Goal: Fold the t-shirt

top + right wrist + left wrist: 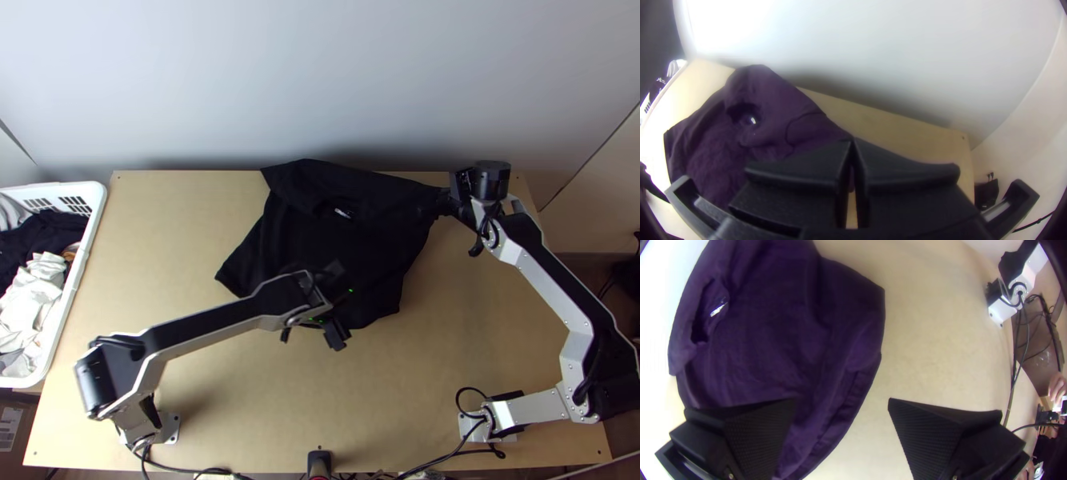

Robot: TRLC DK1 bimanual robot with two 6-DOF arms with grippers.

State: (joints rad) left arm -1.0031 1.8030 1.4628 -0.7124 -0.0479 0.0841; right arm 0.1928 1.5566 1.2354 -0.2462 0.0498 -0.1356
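Lying loosely spread on the tabletop (160,256), the dark t-shirt (320,240) shows you soft creases and an uneven outline, with one far corner drawn out to a taper. You can see its neck opening (702,324) toward the far side, a small pale label (343,214) inside it.

Your left gripper (342,308) is over the shirt's near edge, its fingers (947,431) spread wide with nothing gripped between them; one is above the cloth, the other above bare wood beside it. Whether the finger above the cloth touches it, you can't tell. Your right gripper (445,202) is at the shirt's far right corner, its fingers (902,169) brought together on that tapering bit of cloth.

From the top view you get the shirt's full outline, and well to its left the white basket (76,280) with light and dark clothes (32,296) in it. The left wrist view gives you the layered, ridged edge along one side of the shirt. In the right wrist view you find a thin curved seam (789,129) between the neck opening and the gripped corner.
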